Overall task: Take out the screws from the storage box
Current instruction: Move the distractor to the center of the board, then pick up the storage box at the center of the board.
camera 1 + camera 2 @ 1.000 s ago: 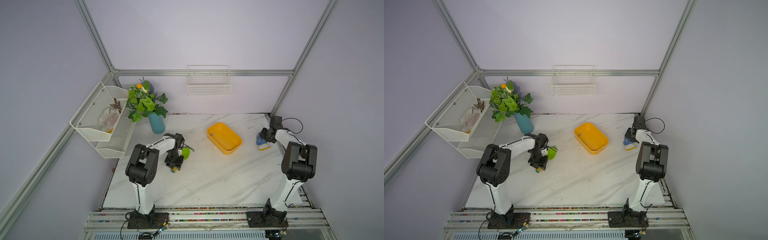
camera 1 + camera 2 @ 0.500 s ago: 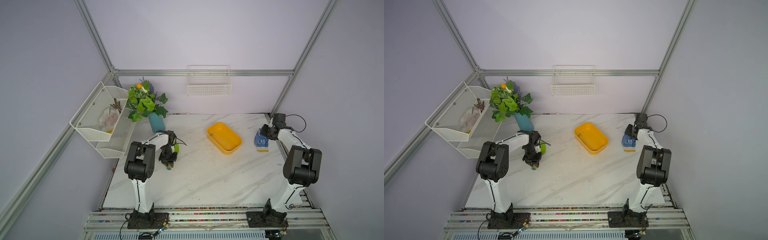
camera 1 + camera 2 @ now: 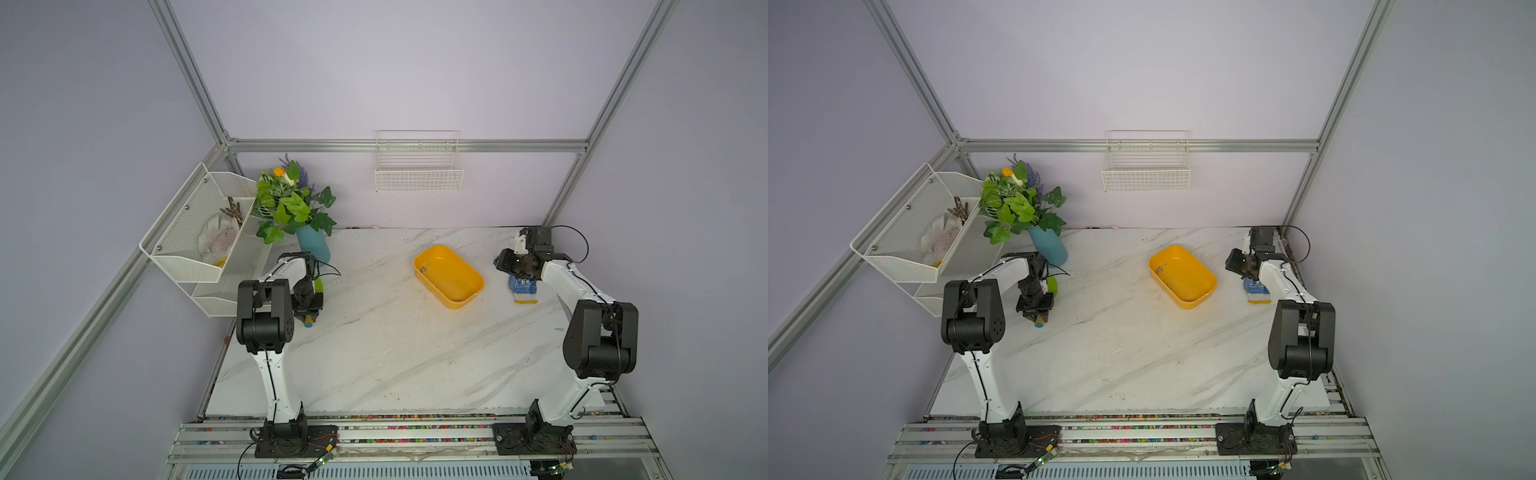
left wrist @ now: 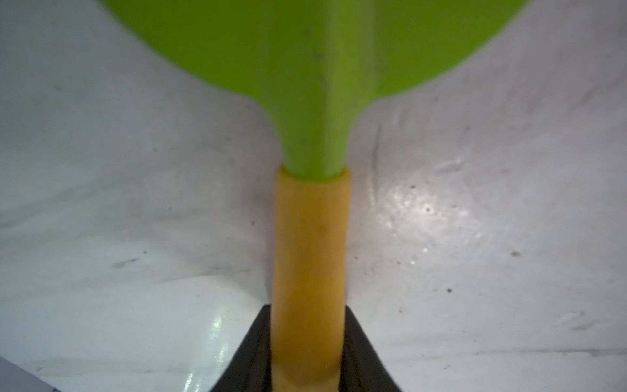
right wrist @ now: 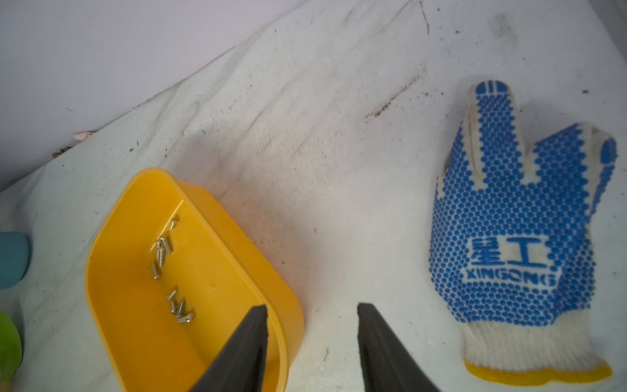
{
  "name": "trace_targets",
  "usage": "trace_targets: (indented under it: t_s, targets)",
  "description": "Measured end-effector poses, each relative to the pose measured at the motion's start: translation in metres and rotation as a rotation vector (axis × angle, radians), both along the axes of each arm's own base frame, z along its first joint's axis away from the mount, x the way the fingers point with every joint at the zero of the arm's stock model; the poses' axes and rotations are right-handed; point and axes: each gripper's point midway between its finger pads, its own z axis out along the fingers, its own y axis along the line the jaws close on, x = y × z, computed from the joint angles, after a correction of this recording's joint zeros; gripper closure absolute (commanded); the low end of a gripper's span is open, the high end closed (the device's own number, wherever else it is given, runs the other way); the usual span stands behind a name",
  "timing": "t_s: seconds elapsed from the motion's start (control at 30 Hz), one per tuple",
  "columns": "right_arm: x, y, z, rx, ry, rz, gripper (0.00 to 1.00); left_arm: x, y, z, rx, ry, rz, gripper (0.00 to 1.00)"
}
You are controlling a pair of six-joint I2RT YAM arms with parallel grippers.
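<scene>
The yellow storage box [image 3: 455,280] [image 3: 1185,280] sits right of the table's middle. Several tiny silvery screws [image 5: 163,253] lie on its floor in two loose clusters, and they show as specks [image 3: 424,268] in a top view. My right gripper [image 3: 500,264] [image 5: 312,307] hovers open and empty between the storage box [image 5: 135,322] and a glove, with one finger over the box's rim. At the table's left, my left gripper [image 3: 309,309] [image 4: 308,309] is shut on the yellow handle [image 4: 308,244] of a green-bladed scoop [image 3: 319,284].
A blue-dotted white work glove [image 3: 521,286] [image 5: 515,237] lies flat to the right of the box. A teal vase of greenery [image 3: 313,247] stands at the back left beside a white mesh rack [image 3: 199,237]. A white wire basket [image 3: 417,170] hangs on the back wall.
My right gripper has opened and moved off the glove toward the box; the glove now lies free. The left arm has carried the scoop leftward toward the rack.
</scene>
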Motion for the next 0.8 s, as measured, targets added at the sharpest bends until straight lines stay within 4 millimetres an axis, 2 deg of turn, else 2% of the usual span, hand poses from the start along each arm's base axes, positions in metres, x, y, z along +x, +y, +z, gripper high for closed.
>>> trace_targets:
  t_s: [0.07, 0.17, 0.23, 0.33, 0.47, 0.53, 0.63, 0.73, 0.8]
  targets:
    - [-0.005, 0.000, -0.008, 0.005, 0.021, -0.001, 0.48, 0.000, 0.000, 0.001, 0.007, -0.002, -0.010, 0.56]
    - [-0.013, 0.002, -0.013, 0.019, 0.036, 0.000, 0.47, 0.001, 0.000, 0.005, 0.017, -0.012, -0.025, 0.56]
    - [-0.015, 0.005, -0.009, 0.032, 0.030, 0.002, 0.47, 0.004, 0.000, 0.014, 0.025, -0.036, -0.030, 0.53]
    - [-0.015, 0.009, -0.001, 0.048, 0.010, 0.007, 0.47, 0.008, -0.002, 0.037, 0.033, -0.098, -0.032, 0.46]
    - [-0.015, 0.018, 0.006, 0.063, -0.002, 0.020, 0.47, 0.016, -0.020, 0.077, 0.042, -0.210, -0.053, 0.50]
    - [-0.015, 0.024, 0.006, 0.068, 0.000, 0.029, 0.47, 0.020, -0.039, 0.093, 0.032, -0.262, -0.072, 0.51]
    - [-0.016, 0.033, 0.006, 0.073, 0.002, 0.042, 0.47, 0.020, -0.082, 0.106, -0.028, -0.308, -0.105, 0.51]
    - [-0.016, 0.038, 0.006, 0.072, 0.002, 0.055, 0.47, 0.018, -0.135, 0.110, -0.140, -0.334, -0.117, 0.50]
    - [-0.015, 0.041, 0.006, 0.072, 0.001, 0.061, 0.47, 0.021, -0.185, 0.117, -0.280, -0.373, -0.104, 0.50]
